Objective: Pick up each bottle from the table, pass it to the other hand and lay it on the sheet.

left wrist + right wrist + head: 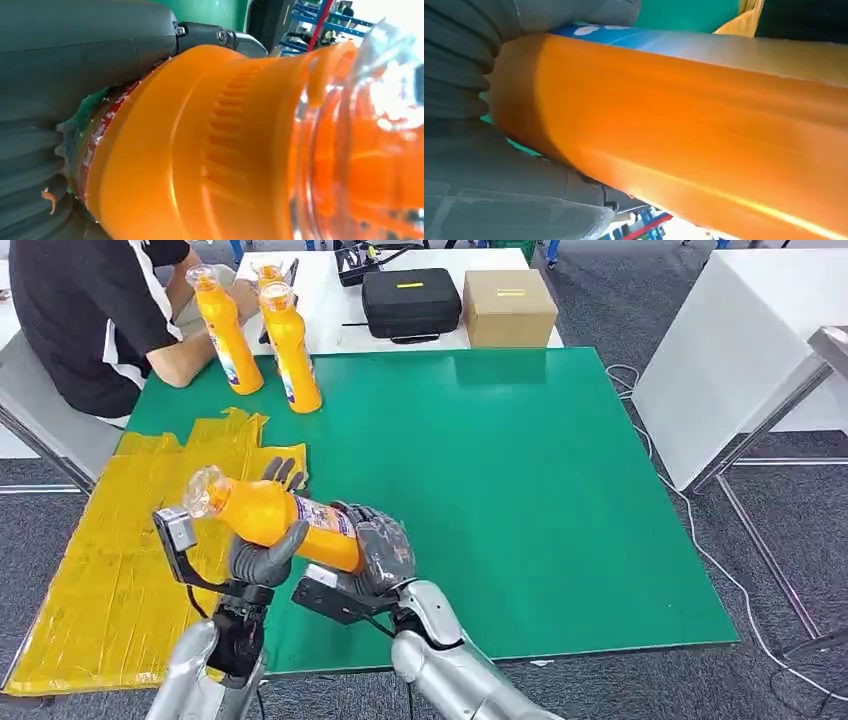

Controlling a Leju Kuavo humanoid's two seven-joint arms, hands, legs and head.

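Nearby, three upright bottles (290, 345) stand beside a seated person (95, 315) (surface green (520, 490)); both hands, left hand (262, 558) and right hand (385, 552), seemingly grip one bottle (275, 515) above the yellow sheet (100, 570).

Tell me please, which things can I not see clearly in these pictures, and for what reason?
- Held bottle: its base is hidden inside the right hand in the head view; the label print is too small to read.
- Left hand: most of its fingers sit behind the bottle in the head view.
- Third standing bottle: mostly hidden behind the nearer one.
- Person: cut off by the head view's top edge.
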